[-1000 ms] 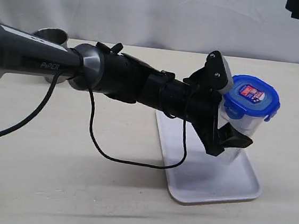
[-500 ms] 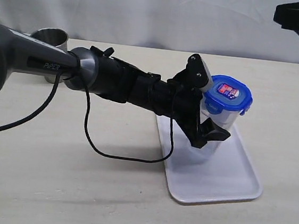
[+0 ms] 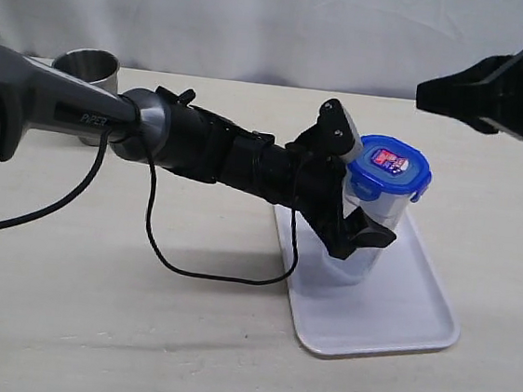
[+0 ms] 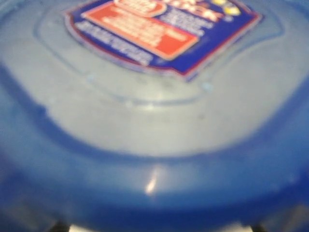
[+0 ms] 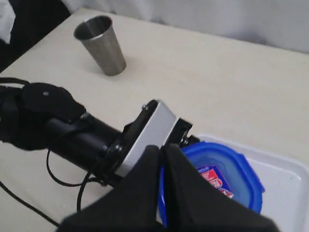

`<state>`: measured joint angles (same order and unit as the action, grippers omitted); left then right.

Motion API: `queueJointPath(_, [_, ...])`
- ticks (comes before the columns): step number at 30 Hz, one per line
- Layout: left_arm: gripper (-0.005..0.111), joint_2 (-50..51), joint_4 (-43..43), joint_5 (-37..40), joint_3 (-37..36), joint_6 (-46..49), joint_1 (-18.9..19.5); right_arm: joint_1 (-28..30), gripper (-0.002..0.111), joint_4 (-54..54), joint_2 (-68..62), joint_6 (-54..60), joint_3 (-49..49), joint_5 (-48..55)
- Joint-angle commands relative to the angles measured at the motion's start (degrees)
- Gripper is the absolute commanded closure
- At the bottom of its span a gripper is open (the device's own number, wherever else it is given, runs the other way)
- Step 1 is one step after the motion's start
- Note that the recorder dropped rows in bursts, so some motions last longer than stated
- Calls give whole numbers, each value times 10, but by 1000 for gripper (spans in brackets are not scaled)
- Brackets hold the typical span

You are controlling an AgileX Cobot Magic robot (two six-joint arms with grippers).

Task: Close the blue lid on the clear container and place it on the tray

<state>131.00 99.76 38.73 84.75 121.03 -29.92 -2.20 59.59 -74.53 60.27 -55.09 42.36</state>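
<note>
The blue lid (image 3: 391,169) sits closed on the clear container (image 3: 394,212), its red-white sticker facing up. My left gripper (image 3: 363,229) is shut on the container's body just under the lid and holds it slightly tilted over the white tray (image 3: 417,315); I cannot tell whether its base touches the tray. The left wrist view is filled by the blurred lid (image 4: 154,145), and the fingers are hidden. My right gripper (image 3: 424,88) hovers high at the right, shut and empty. In the right wrist view the right gripper (image 5: 161,151) is above the lid (image 5: 231,169) and tray (image 5: 289,179).
A grey metal cup (image 3: 87,75) stands at the back left of the table, also seen as the cup (image 5: 102,44) in the right wrist view. The left arm (image 3: 201,143) and its hanging black cable (image 3: 158,241) stretch across the middle.
The left gripper has carried the lidded container left and down over the tray. The right gripper has come down and leftward into view at the upper right.
</note>
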Motion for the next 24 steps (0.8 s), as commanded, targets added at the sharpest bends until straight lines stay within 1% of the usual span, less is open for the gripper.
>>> queueJointPath(1, [107,4,2,9,0,18,1,0,104,-43,-41,-38,-1,31])
queueJointPath(3, [107,4,2,9,0,18,1,0,104,-54,-58,-42,-1,31])
queueJointPath(7, [107,4,2,10,0,18,1,0,104,-50,-92,-40,-1,-2])
queueJointPath(16, [107,4,2,14,0,1,1,0,104,-50,-155,-36,-1,-5])
queueJointPath(18, [103,4,2,17,0,1,1,0,104,-50,-155,-36,-1,-5])
queueJointPath(20, [80,4,-13,24,0,2,1,0,104,-50,-155,-36,-1,-5])
queueJointPath(21, [65,4,-23,27,0,2,1,0,104,-50,-156,-36,-1,-5])
queueJointPath(23, [28,4,-33,22,0,0,1,0,104,-52,-156,-36,-1,-4])
queueJointPath(24, [19,4,-33,11,0,-3,1,0,104,-53,-156,-36,-1,-4])
